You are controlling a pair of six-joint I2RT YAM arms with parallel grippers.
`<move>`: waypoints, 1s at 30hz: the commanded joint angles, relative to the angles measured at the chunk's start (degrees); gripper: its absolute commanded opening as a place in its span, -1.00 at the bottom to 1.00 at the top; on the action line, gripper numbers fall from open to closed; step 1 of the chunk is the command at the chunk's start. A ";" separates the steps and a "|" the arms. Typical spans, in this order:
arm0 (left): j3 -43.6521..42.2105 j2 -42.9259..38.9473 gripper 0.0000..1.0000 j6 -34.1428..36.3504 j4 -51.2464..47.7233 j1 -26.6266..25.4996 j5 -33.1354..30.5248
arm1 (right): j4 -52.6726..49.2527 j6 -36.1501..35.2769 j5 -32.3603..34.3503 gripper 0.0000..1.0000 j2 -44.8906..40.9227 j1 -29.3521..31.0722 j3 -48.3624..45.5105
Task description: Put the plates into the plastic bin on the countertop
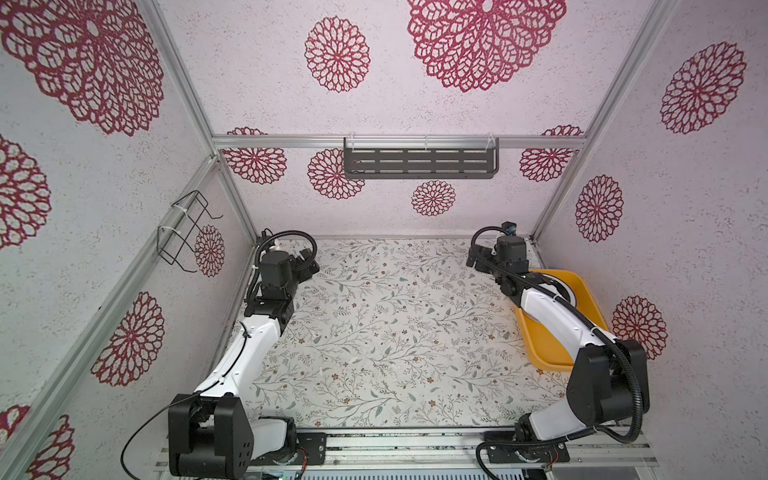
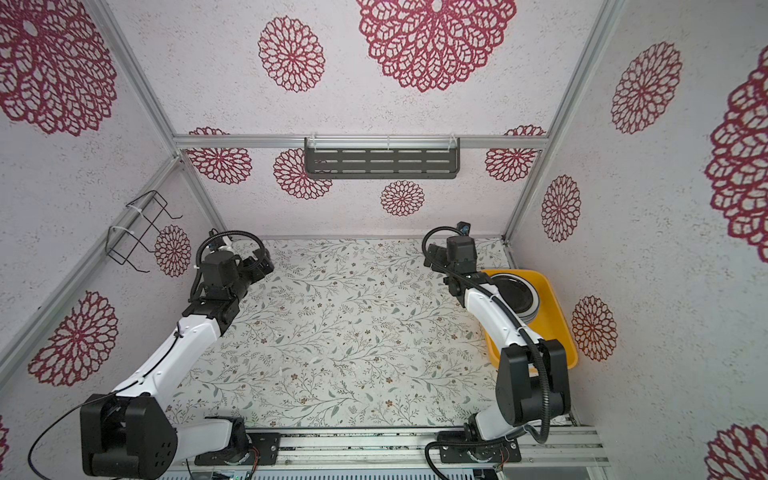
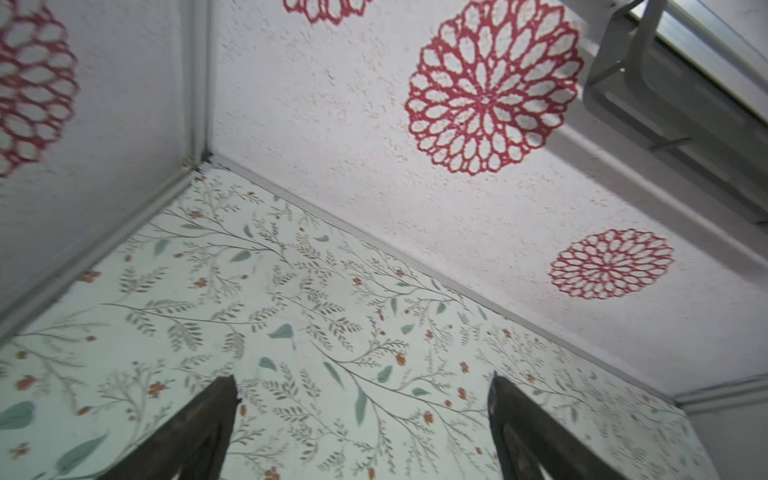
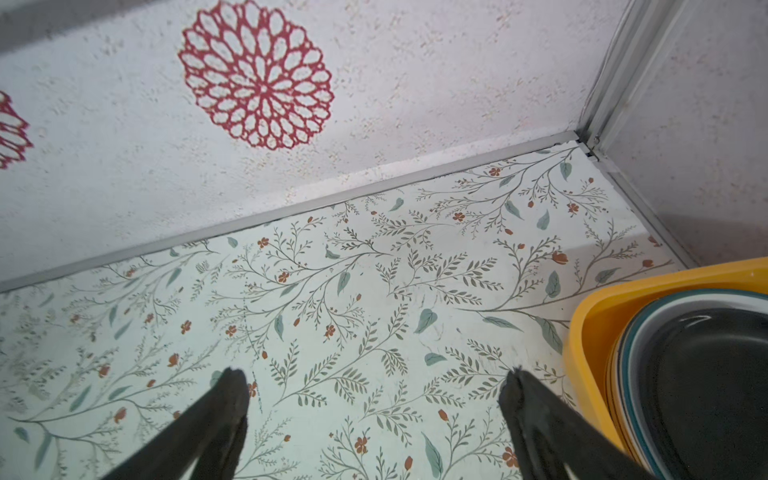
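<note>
When checked in both top views, found the plastic bin (image 1: 544, 353) (image 2: 552, 332) lying flat on the bench (image 1: 395, 324), partly screened by the right arm. Confirmed the plates (image 2: 515, 295) stacked inside the plastic bin, toward its far end, topmost one black, with white and teal rims showing beneath. Could not count the stack. Observed bare yellow floor at the near end of the bin.

Located the right gripper (image 1: 471, 257) just beyond the far end of the bin, over printed bench and apart from the rim. Verified by right wrist view: right gripper (image 4: 374, 376) with jaws spread wide over bare bench, and with the bin (image 4: 590, 324) and plates (image 4: 706, 395) close alongside but untouched.

Located the left gripper (image 1: 309, 262) well apart from the bin, across the full width of the bench, roughly level with the bin's far end. Verified by left wrist view: left gripper (image 3: 361, 386) with jaws spread wide above bare bench near the wall corner.

Noted a dark slotted shelf (image 1: 419, 164) on the back wall, well apart from the bin.
</note>
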 commanded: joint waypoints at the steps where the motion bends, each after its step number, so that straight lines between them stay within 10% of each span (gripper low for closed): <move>1: -3.96 -2.55 0.94 7.69 3.08 1.19 -7.27 | 4.76 -3.55 7.05 0.98 -2.93 1.12 -4.98; 12: -30.21 -6.88 0.94 16.59 33.55 2.84 -20.52 | 23.16 -9.81 17.30 0.98 -11.26 1.28 -30.60; 30: -36.61 17.24 0.94 19.89 67.46 9.48 -10.77 | 48.58 -18.54 11.94 0.98 -4.82 -4.39 -42.45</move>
